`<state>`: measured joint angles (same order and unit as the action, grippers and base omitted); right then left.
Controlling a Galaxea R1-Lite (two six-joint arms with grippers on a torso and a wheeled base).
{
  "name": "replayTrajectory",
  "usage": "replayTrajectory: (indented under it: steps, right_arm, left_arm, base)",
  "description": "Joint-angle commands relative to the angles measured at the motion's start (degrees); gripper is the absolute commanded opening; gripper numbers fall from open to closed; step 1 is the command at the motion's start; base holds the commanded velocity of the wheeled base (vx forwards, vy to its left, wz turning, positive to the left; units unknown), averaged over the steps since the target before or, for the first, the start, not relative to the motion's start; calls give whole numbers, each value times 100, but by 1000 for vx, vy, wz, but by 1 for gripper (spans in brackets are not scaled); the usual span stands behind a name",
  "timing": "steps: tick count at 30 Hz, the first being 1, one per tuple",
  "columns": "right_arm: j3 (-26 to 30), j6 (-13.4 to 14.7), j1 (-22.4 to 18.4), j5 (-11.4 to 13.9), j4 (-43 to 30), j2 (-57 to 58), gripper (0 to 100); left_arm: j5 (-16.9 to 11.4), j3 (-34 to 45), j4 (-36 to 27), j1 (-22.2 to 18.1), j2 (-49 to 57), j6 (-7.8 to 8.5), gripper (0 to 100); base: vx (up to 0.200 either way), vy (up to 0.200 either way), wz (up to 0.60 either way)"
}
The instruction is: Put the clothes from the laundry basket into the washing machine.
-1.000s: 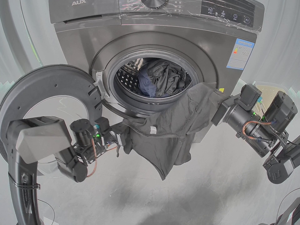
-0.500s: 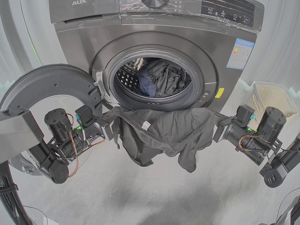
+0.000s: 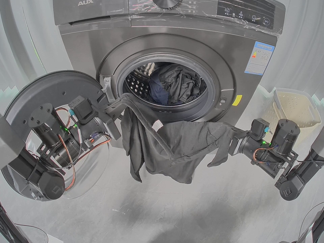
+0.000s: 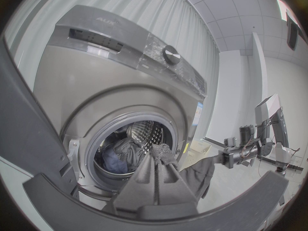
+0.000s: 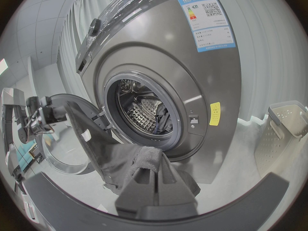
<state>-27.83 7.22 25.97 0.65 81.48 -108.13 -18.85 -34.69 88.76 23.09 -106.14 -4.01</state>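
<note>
- Dark grey shirt point(image 3: 175, 142) strung between both grippers, sagging below the fingers.
- Left gripper point(image 3: 118, 105) clamped on one edge, just beside the washer point(image 3: 202, 48) mouth.
- Right gripper point(image 3: 233, 137) pinching the other end, basket point(image 3: 297, 95) off behind it.

Identify each arm by its black, cylindrical joint housings: left arm point(image 3: 50, 142), right arm point(image 3: 270, 147). Beside each wrist you will find a looped copper-braided cable point(image 3: 69, 176), green indicator lights point(image 3: 62, 128) and a cyan tab point(image 3: 71, 112). The left pincer point(image 4: 156, 164) and right pincer point(image 5: 156, 170) are dark grey, wedge-shaped blocks.
</note>
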Motion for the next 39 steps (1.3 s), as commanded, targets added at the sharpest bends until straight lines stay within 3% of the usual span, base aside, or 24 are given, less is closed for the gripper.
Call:
replayTrajectory:
  steps: [1,14,15,23,27,31,39]
  right_arm:
    - [-47,-1,-136,-21,-1,-252,0]
    - [-56,-27,-127,67,166,-657,0]
    - [-56,-36,-127,67,157,-657,100]
    - [507,-133,23,67,78,-815,100]
    - [797,-300,321,428,149,-1096,100]
    - [885,-309,576,463,149,-1369,100]
    - [182,-291,1086,463,281,-1641,100]
  left_arm:
    - [21,24,1,143,252,6,0]
    - [57,7,-25,372,340,6,0]
    - [65,7,-25,372,340,6,0]
    - [100,-64,-52,389,287,6,0]
    - [267,-152,-78,477,234,6,0]
    - [285,-231,-87,495,191,-3,0]
    - [399,-292,-96,504,85,-3,0]
  base:
    - [0,0,0]
    - [0,0,0]
    - [0,0,0]
    - [0,0,0]
    - [0,0,0]
    - [0,0,0]
    - [0,0,0]
